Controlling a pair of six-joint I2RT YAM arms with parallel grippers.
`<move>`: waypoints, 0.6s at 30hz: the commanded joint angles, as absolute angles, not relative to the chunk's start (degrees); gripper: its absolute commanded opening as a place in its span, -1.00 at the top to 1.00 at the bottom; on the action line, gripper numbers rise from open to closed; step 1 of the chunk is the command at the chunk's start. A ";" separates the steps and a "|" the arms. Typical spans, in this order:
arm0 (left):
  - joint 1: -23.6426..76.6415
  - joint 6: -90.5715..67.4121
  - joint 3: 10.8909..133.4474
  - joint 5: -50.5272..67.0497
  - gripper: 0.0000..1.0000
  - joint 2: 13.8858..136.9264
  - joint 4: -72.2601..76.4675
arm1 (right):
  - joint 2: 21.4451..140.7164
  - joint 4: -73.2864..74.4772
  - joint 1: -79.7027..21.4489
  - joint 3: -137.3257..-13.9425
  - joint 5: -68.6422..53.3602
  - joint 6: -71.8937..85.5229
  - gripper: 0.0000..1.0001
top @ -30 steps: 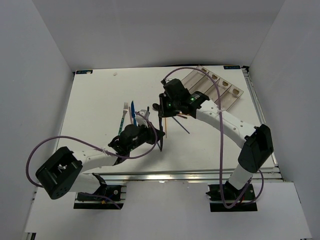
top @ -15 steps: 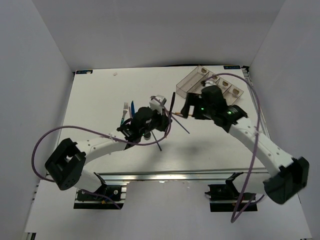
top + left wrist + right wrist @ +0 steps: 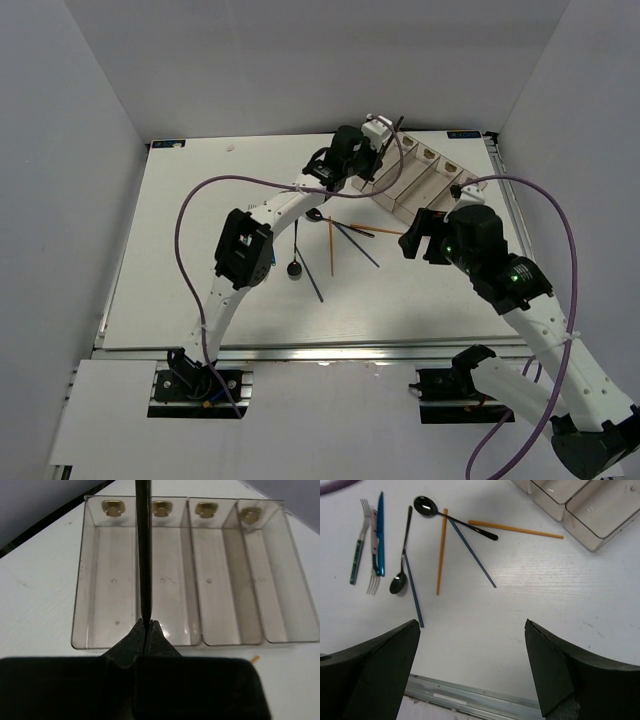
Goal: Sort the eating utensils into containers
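The left gripper is clenched on a dark knife, whose long axis runs straight out from the fingers, along the wall between the two leftmost bins of the containers below. The right gripper (fingers spread wide, holding nothing) hovers above the remaining utensils on the bench.

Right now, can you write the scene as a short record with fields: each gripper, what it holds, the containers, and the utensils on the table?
left gripper: shut on a dark knife, held above the containers
right gripper: open, holds nothing, above the table
containers: four joined clear bins, all empty
on the table: two black spoons, two orange chopsticks, two dark chopsticks, two forks, blue knife
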State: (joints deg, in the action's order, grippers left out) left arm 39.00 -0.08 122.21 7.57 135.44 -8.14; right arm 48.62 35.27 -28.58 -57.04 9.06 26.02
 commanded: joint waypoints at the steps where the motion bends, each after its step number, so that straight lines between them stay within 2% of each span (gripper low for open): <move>1: 36.39 0.54 131.47 11.16 1.00 139.30 -9.08 | 46.32 36.82 -28.04 -55.46 9.67 23.91 -0.79; 3: 35.77 -3.06 129.21 12.74 1.00 139.66 2.12 | 45.62 36.13 -28.04 -53.88 8.09 23.56 -0.79; 6: 34.98 -6.15 129.28 12.04 1.00 141.41 9.29 | 45.53 36.03 -27.95 -52.47 7.21 23.12 -0.79; 11: 34.45 -7.91 135.52 13.71 1.00 145.54 13.27 | 44.30 35.60 -28.04 -49.93 6.59 22.94 -0.79; 18: 34.19 -6.16 134.90 14.24 0.97 146.86 18.45 | 45.53 34.72 -28.04 -49.13 4.93 22.85 -0.79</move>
State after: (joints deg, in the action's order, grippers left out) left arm 33.95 -7.07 132.14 12.99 148.20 12.78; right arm 45.54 37.17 -28.18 -49.25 6.46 23.70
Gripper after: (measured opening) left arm 0.022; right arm 0.895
